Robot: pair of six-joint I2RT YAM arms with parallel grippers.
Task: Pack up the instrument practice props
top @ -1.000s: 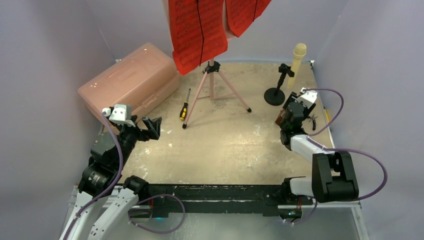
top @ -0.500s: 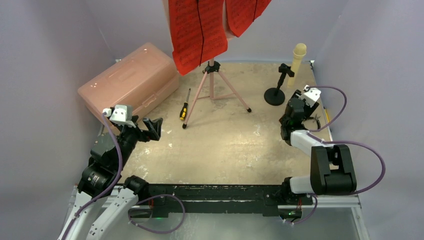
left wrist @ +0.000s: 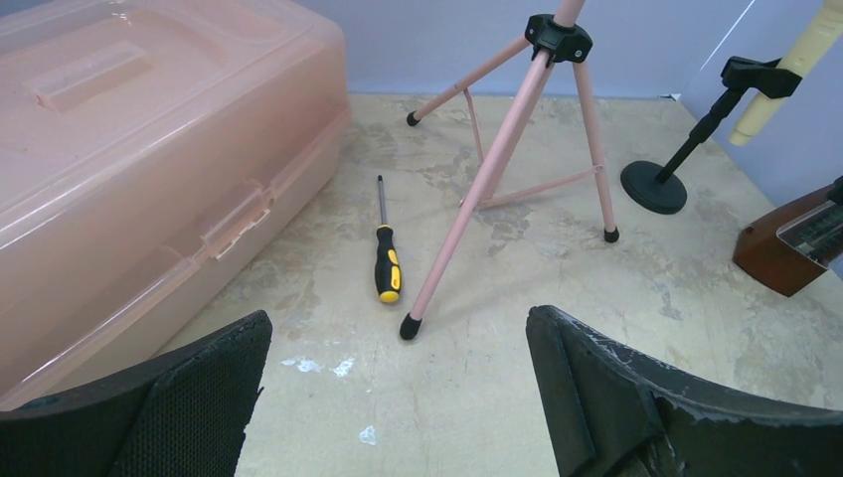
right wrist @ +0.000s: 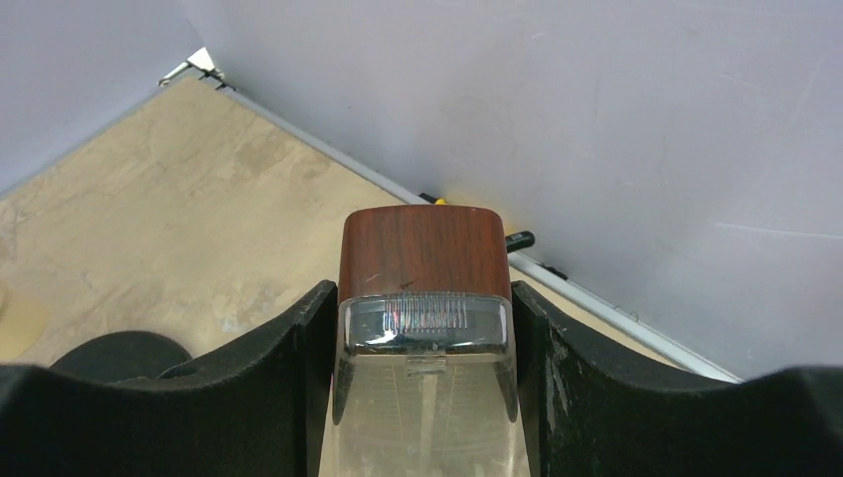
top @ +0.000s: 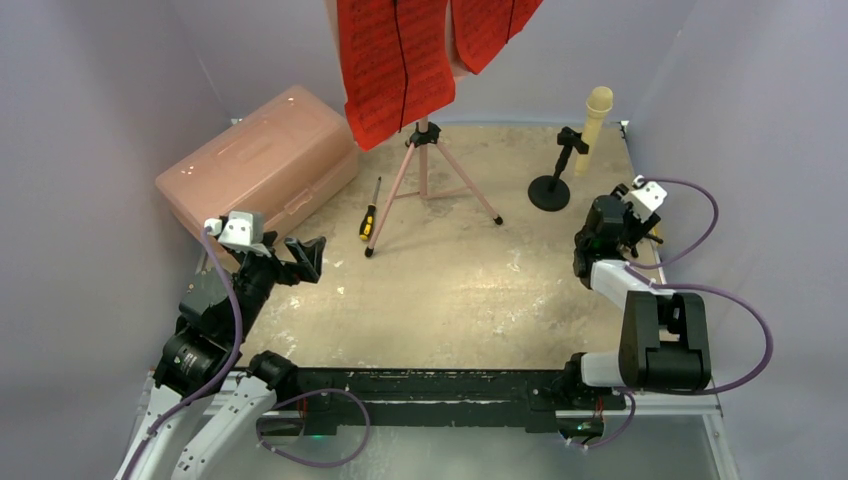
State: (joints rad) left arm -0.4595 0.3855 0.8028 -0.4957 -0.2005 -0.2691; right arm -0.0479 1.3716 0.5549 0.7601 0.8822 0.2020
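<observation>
My right gripper (right wrist: 424, 333) is shut on the brown metronome (right wrist: 422, 253), its fingers pressed against both sides of the clear cover. In the top view the right gripper (top: 610, 215) sits by the right wall and hides the metronome. The left wrist view shows the metronome (left wrist: 780, 253) tilted at the right edge. The pink music stand (top: 425, 170) stands at the back and carries the red sheet-music pages (top: 395, 60). The cream microphone (top: 596, 115) is clipped in a black holder at the back right. My left gripper (top: 305, 255) hangs open and empty above the table.
A translucent pink lidded box (top: 260, 160) lies shut at the back left. A yellow-and-black screwdriver (top: 369, 215) lies beside the near leg of the tripod (left wrist: 477, 189). The holder's round black base (top: 548, 190) is just left of my right gripper. The right wall (right wrist: 646, 129) is close behind the metronome.
My right gripper, still shut on the metronome, has swung right and back toward the right wall. The left arm has barely moved.
</observation>
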